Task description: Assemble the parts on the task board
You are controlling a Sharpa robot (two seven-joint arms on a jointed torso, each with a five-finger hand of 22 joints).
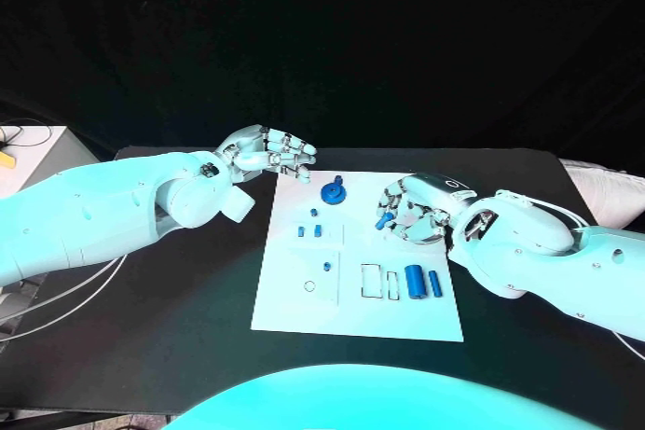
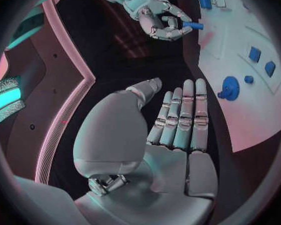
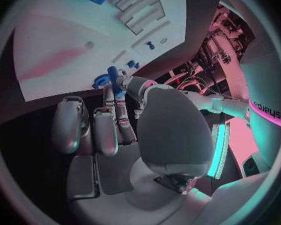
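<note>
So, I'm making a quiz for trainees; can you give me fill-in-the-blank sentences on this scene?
1. The right hand pinches a small ____ peg.
2. The left hand holds ____.
3. The blue gear lies on the ____ task board.

Missing words: blue; nothing; white

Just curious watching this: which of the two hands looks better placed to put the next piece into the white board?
Probably the right hand: it pinches a small blue peg above the task board. The left hand holds nothing, at the board's far edge.
</note>
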